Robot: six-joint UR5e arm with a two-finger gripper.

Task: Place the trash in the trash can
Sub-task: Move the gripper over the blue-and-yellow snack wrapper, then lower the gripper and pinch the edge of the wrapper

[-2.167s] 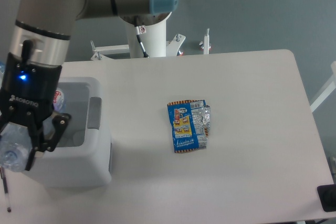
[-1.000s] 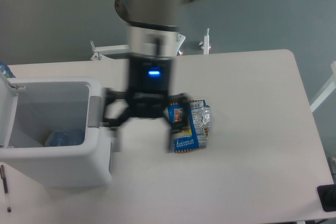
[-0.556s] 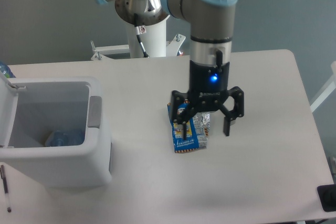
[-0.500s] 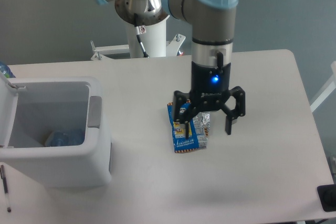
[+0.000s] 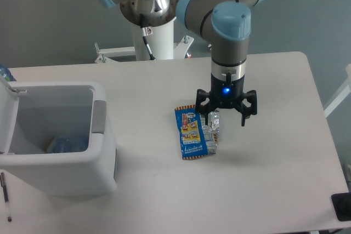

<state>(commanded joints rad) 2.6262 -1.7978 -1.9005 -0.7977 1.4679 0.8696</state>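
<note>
snack wrapper [image 5: 193, 133] lies flat mid-table, long axis running roughly away from the camera, tilted a bit left at the top. gripper [image 5: 225, 119] sits over its right edge, fingers spread wide, holding nothing. bottle [image 5: 66, 144] is inside the trash can [image 5: 98, 160]

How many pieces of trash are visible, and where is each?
2. The snack wrapper lies on the table, by the open gripper. The crushed bottle sits inside the trash can; more could be hidden there.
</note>
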